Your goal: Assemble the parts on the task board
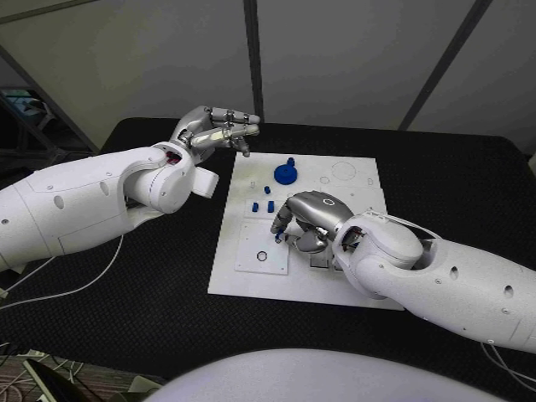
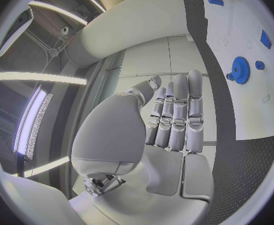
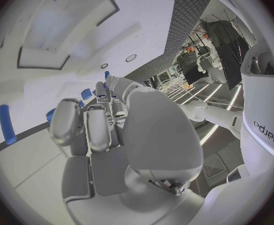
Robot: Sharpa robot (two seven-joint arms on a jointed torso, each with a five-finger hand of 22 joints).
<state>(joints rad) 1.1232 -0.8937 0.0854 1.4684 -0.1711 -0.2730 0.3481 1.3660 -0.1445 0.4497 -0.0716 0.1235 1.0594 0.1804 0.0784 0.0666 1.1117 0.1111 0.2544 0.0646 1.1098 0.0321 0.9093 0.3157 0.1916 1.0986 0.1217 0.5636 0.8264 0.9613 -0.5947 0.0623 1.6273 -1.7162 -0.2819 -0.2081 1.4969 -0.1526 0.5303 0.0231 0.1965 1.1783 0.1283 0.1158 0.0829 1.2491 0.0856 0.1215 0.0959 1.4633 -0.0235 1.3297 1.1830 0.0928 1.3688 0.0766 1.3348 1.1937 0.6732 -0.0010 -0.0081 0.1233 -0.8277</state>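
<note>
A black counter with a fine textured surface spans the scene. White cables trail over its near left part and hang off the edge. Pale grey wall panels with dark seams stand behind it.

Head camera high above the task board; both wrist cameras close behind their palms, sharing that board.

A robotics lab: matte black counter ringed by grey partition panels (loose white cables at lower left).
</note>
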